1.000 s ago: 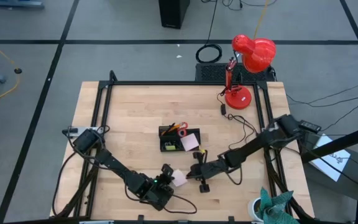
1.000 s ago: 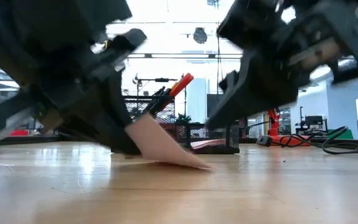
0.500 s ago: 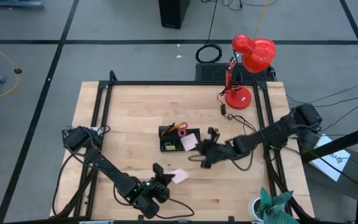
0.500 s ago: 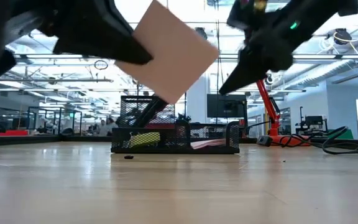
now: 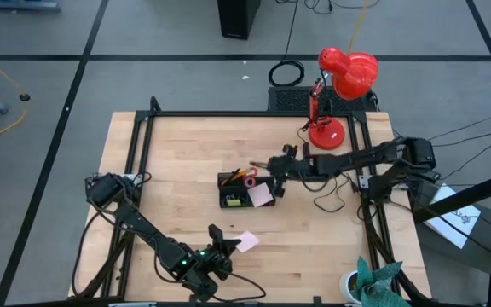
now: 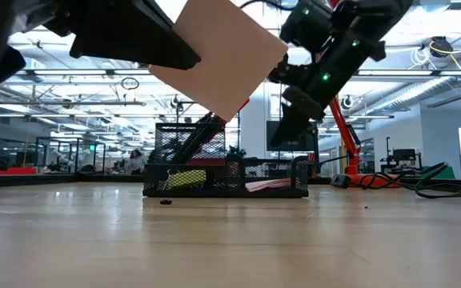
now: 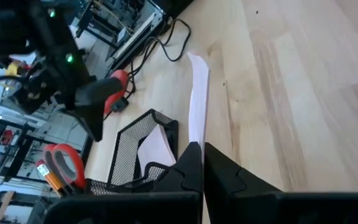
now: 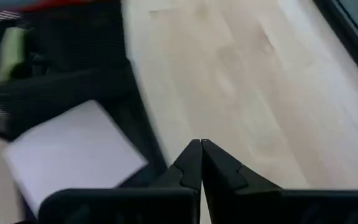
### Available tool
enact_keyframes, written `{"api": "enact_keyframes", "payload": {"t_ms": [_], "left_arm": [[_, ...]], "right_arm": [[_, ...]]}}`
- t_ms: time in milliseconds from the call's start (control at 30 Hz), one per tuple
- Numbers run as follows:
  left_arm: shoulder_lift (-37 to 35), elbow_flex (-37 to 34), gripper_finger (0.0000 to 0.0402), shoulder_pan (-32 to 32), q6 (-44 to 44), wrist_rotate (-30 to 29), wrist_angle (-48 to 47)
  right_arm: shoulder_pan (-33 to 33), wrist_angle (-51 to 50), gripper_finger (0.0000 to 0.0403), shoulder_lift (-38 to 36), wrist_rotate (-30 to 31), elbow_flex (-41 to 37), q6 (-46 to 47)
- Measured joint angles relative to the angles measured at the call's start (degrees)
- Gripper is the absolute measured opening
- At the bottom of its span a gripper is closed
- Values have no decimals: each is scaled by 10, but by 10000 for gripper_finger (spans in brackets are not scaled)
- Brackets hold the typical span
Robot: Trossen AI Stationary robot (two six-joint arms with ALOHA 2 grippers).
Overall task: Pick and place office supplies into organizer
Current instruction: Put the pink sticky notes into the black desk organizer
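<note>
Presently left hand (image 5: 231, 245) grips a pink sticky note (image 5: 246, 241) above the counter (image 5: 186, 153); right hand (image 5: 273, 175), clenched empty, hovers beside the mesh organizer (image 5: 233, 199).

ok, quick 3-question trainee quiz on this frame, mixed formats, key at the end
1. True or false: the left gripper is shut on the pink sticky-note sheet.
2. The right gripper is: A) parked at the table's edge B) over the black mesh organizer's right end C) gripping the red desk lamp.
3. Fill in: the red-handled scissors stand in the ____.

Key: 1 true; 2 B; 3 organizer.
</note>
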Motion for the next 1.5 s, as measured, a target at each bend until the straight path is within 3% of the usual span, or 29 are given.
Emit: {"api": "enact_keyframes", "payload": {"t_ms": [200, 633, 900, 1100, 1300, 1500], "left_arm": [[0, 0, 1, 1, 2, 11, 3], [-1, 1, 2, 2, 9, 14, 19], [-1, 1, 1, 14, 23, 13, 21], [-1, 1, 1, 46, 95, 7, 40], [-1, 1, 1, 68, 206, -16, 82], [6, 51, 1, 76, 251, -46, 11]], "right_arm": [[-46, 0, 0, 3, -86, 0, -12], [-42, -10, 0, 67, -118, 0, 8], [-8, 0, 0, 62, -117, 0, 25], [16, 0, 0, 55, -73, 0, 36], [55, -42, 0, -4, 21, 0, 69], [94, -41, 0, -68, 51, -16, 101]]}}
